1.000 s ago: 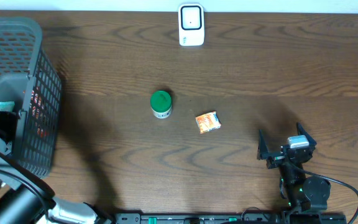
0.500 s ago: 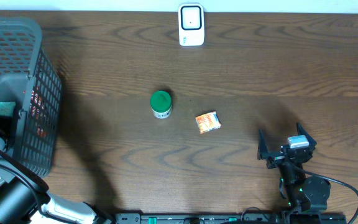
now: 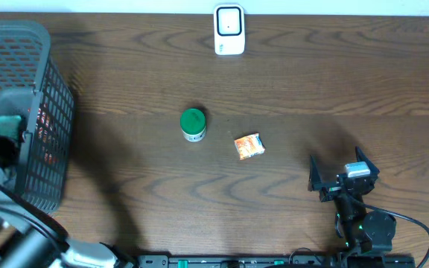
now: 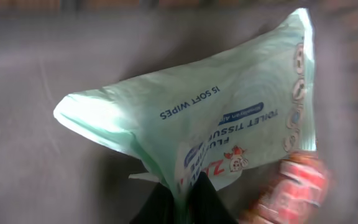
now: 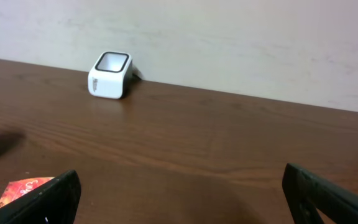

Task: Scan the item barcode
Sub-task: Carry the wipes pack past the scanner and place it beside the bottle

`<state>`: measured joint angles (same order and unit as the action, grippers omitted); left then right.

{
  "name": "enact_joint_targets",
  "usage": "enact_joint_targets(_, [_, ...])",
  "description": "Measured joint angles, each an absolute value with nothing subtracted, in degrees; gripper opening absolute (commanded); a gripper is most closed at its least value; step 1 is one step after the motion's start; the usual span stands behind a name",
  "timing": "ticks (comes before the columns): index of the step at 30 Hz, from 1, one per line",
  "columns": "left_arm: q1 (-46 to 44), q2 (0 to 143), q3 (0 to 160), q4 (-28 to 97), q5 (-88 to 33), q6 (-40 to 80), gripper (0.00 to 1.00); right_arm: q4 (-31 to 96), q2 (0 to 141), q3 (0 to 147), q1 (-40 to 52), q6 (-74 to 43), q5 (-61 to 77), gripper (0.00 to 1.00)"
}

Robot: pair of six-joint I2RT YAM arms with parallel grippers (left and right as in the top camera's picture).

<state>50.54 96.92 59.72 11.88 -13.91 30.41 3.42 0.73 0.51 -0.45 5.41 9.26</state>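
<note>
Pinching: left tool (image 4: 182, 200) is clamped on the lower edge of the wipes pack (image 4: 216, 118), its black fingers (image 4: 156, 206) squeezed together on the film.
Wipes pack: pale green, its print upside down in the left wrist view. It's down inside the basket (image 3: 51, 97) at the left end of the bench (image 3: 311, 82).
Red item: a blur (image 4: 294, 183) right beside the pack's lower right corner, and I can't tell what it is.
Right tool: (image 3: 337, 160) jaws wide apart with nothing between them, low over the bench at the front right.
Scanner: white (image 3: 229, 30), upright at the middle of the far edge, well apart from both tools.
Jar: green lid (image 3: 193, 124), mid-bench.
Packet: orange (image 3: 249, 146), near the jar on its right, not touching.
</note>
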Motion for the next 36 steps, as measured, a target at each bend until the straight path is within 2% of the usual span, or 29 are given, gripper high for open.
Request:
enact_joint_targets(10, [50.52,69.23,64.38,11.33,-16.40,34.83,0.07,3.40,0.73,0.51,-0.45,5.41,9.23,0.99])
enact_joint_targets(16, [48.66,62.59,64.34,8.03,-27.57,41.39,0.07,3.40,0.73,0.51,-0.45,5.41,9.23,0.99])
enact_joint_targets(20, [39.72,60.95,64.34,7.64,-36.91,44.16,0.07,3.40,0.73,0.51,-0.45,5.41,9.21,0.99])
enact_joint_targets(23, [28.69,61.30,64.34,9.61,-41.41,43.24,0.07,3.38,0.73,0.51,-0.45,5.41,9.21,0.99])
enact_joint_targets(27, [10.87,63.20,64.31,16.51,-41.60,37.56,0.07,3.38,0.75,0.51,-0.45,5.43,9.17,0.99])
enact_joint_targets(30, [0.12,65.87,64.27,22.85,-35.33,34.20,0.07,3.38,0.73,0.51,-0.45,5.41,9.15,0.99])
enact_joint_targets(33, [-4.56,68.66,64.23,28.62,-25.30,34.68,0.07,3.38,0.73,0.51,-0.45,5.41,9.17,0.99])
enact_joint_targets(36, [-5.50,72.03,64.10,33.04,-16.80,38.52,0.07,3.40,0.73,0.51,-0.45,5.41,9.17,0.99])
